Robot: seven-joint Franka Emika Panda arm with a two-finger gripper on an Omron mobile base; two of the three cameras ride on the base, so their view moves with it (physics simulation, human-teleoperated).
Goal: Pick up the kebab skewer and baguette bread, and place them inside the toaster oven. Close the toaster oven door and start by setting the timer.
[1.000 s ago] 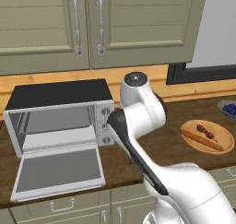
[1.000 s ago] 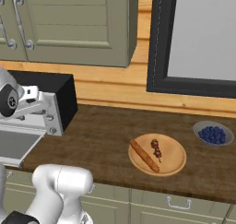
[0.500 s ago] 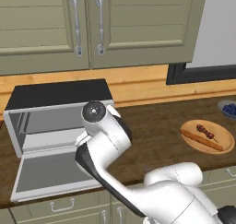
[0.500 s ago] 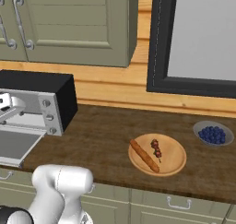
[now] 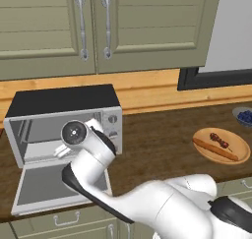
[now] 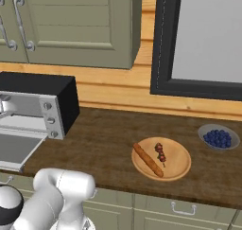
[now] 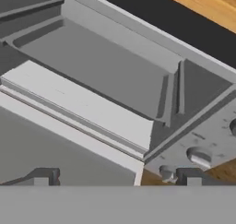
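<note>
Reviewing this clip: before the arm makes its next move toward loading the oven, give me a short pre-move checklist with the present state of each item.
1. Toaster oven door is down and the way in is free: ok.
2. Toaster oven interior has room, grey tray bare: ok.
3. Kebab skewer lies on the wooden plate, apart from the loaf: ok.
4. Baguette bread lies on the same plate, unobstructed: ok.
5. Gripper is open and holds nothing: ok.
6. Gripper is positioned over the food: not ok; it faces the oven opening, far from the plate.
</note>
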